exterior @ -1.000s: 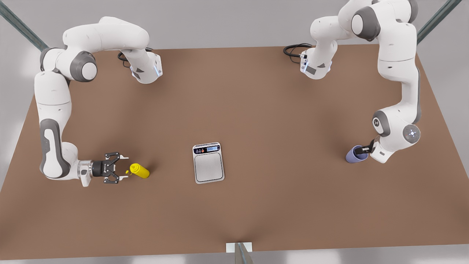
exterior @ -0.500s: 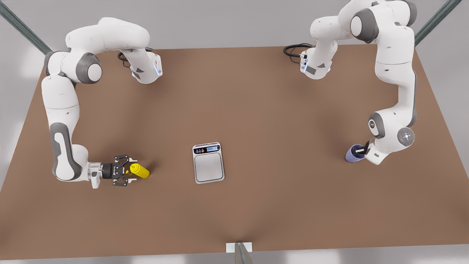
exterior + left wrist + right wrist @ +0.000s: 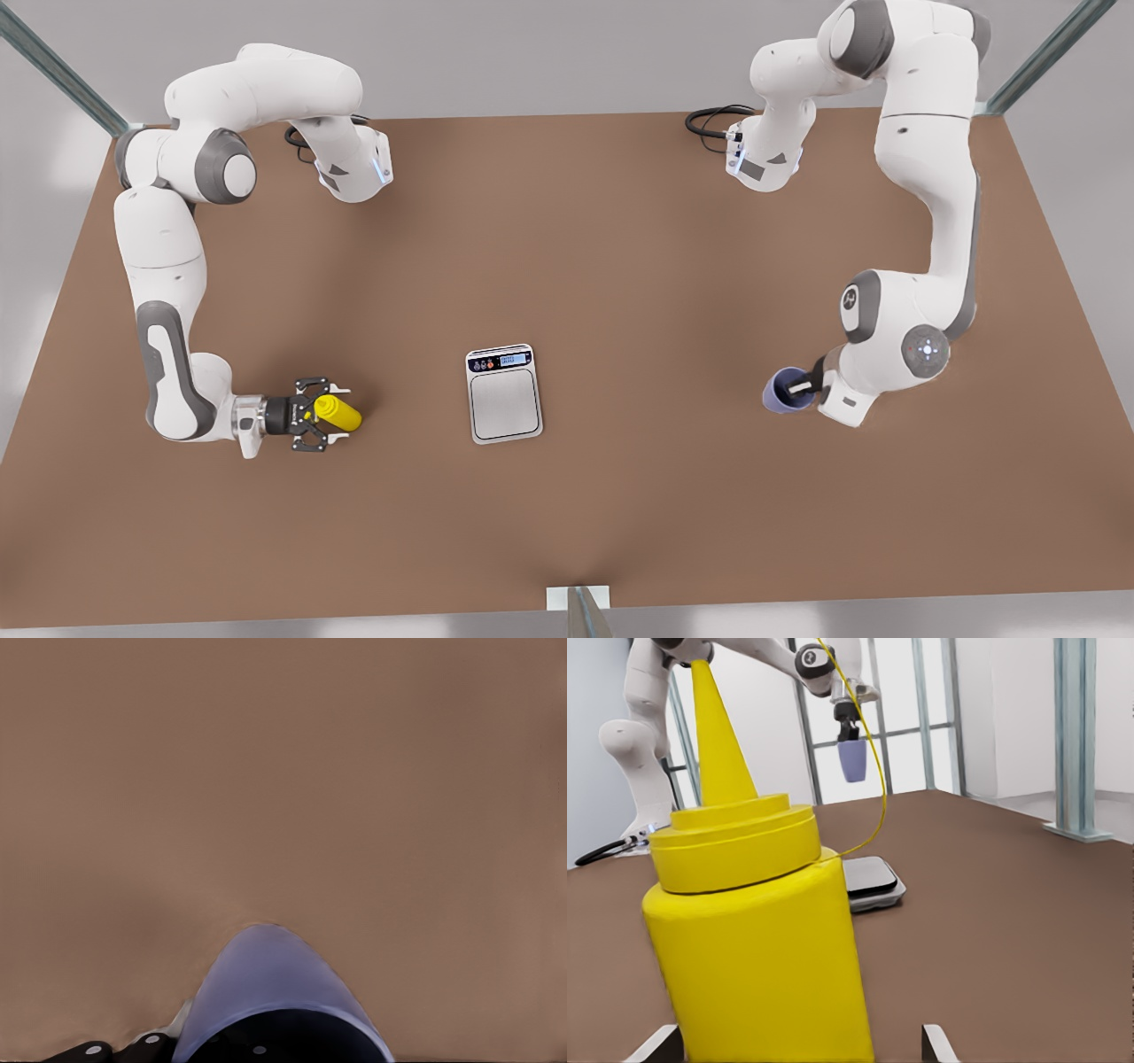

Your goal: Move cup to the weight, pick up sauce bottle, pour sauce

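Note:
The lavender-blue cup (image 3: 783, 395) hangs in the air at the front view's right, with my left gripper (image 3: 800, 388) shut on its rim. The left wrist view shows the cup (image 3: 266, 992) from above, over bare table, with a dark finger (image 3: 146, 1043) beside it. Upright at the front view's left stands the yellow sauce bottle (image 3: 340, 414). My right gripper (image 3: 333, 414) is open, one finger on each side of the bottle (image 3: 757, 957). The white-silver scale (image 3: 504, 395) lies flat between the two arms, its plate bare. The right wrist view shows the scale (image 3: 873, 879) and the lifted cup (image 3: 852, 759) beyond the bottle.
The brown table (image 3: 620, 266) has wide room around the scale. Both arm bases with black cables (image 3: 709, 120) stand at its far edge. A metal post (image 3: 580, 611) rises at the near edge.
My left gripper has carried the cup toward the front view's left, closer to the scale. The right gripper has slid forward from beside the bottle's nozzle until its fingers flank the body.

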You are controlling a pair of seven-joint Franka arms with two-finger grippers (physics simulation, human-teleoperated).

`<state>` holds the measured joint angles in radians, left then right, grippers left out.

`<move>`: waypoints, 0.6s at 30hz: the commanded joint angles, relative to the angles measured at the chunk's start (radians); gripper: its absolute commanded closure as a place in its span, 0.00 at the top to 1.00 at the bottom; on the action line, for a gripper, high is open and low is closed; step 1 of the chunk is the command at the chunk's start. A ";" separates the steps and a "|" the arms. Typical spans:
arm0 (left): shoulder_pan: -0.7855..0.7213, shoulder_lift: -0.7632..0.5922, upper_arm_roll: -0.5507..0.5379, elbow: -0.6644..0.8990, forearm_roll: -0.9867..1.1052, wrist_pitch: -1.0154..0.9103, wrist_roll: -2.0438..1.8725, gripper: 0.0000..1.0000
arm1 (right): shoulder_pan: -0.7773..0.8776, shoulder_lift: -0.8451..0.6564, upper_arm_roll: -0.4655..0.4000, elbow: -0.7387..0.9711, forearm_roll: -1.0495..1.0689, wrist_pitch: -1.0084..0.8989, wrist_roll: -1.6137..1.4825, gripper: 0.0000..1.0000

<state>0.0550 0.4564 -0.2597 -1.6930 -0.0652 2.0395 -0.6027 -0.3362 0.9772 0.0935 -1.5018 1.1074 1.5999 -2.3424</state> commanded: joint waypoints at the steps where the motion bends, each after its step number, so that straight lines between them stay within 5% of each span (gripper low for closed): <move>1: 0.003 0.004 -0.027 0.009 -0.001 -0.001 -0.060 0.21 | 0.000 0.000 0.002 0.000 0.000 0.000 0.000 0.84; 5: -0.273 0.186 -0.053 0.262 0.001 -0.001 -0.563 0.21 | 0.020 -0.002 0.002 -0.002 0.006 0.014 0.000 0.69; 8: -0.389 0.295 -0.050 0.447 0.018 0.008 -0.750 0.21 | 0.019 -0.002 0.000 0.000 0.008 0.015 0.002 0.49; 18: -0.635 0.416 -0.033 0.535 0.142 0.229 -0.991 0.21 | 0.040 -0.055 0.000 0.117 -0.121 0.003 0.235 0.43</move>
<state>-0.5814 0.8767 -0.2928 -1.1593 0.0664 2.2914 -1.5947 -0.2939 0.9093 0.0934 -1.3820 0.9767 1.6027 -2.0862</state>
